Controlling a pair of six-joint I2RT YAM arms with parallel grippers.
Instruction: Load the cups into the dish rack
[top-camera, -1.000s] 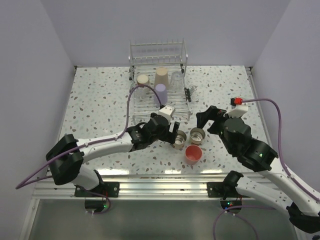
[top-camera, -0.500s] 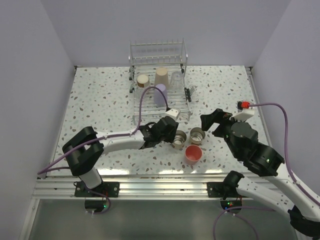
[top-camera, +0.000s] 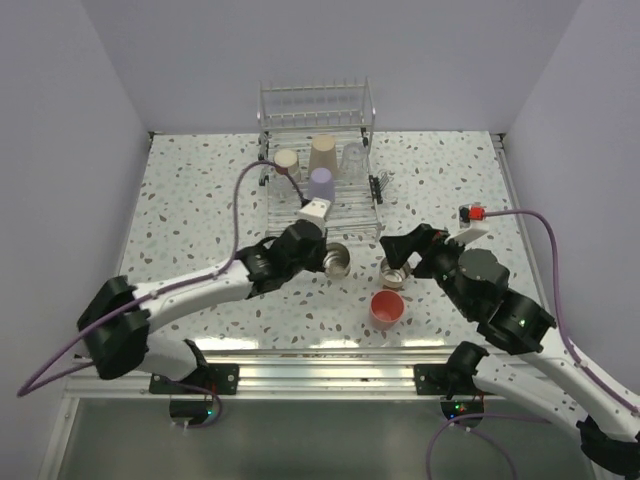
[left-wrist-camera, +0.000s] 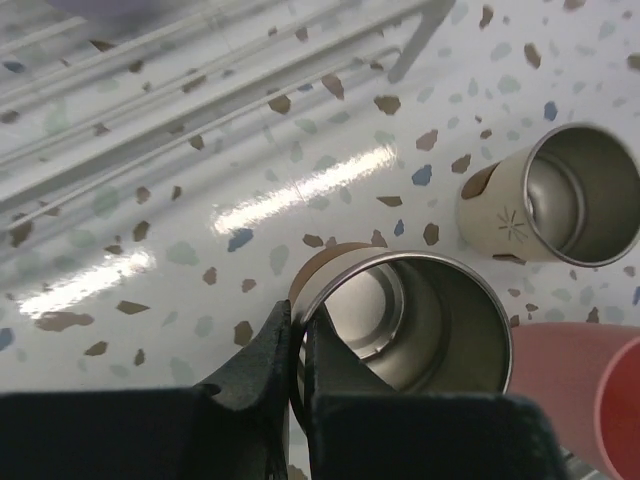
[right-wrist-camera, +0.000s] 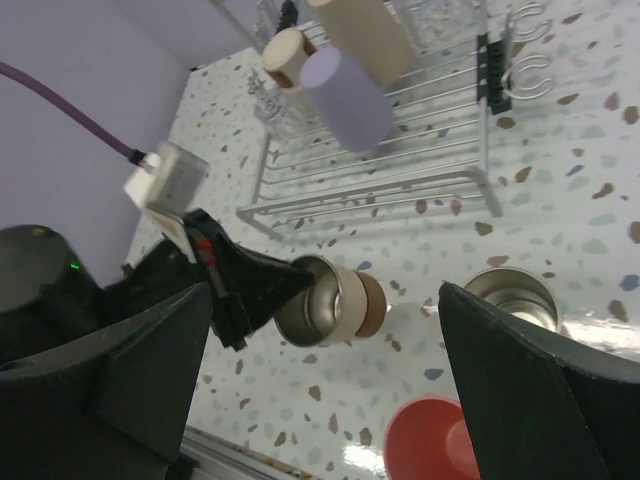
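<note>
Dish rack part-loaded; one metallic cup in the left tool.

Dish rack (top-camera: 316, 104), far side of worktop (top-camera: 195, 200), holds four cups: tall beige cup (top-camera: 322, 152), lavender cup (top-camera: 321, 184), tan-based cup (top-camera: 287, 158), clear cup (top-camera: 352, 156). Left tool (left-wrist-camera: 297, 340) clamped on the rim of held metallic cup (left-wrist-camera: 405, 320), empty, upright just before the rack's near edge. Right tool (top-camera: 403, 252), fingers wide apart, high above second metallic cup (top-camera: 392, 273), empty, upright on worktop. Coral-pink cup (top-camera: 386, 308), empty, upright, near it.
</note>
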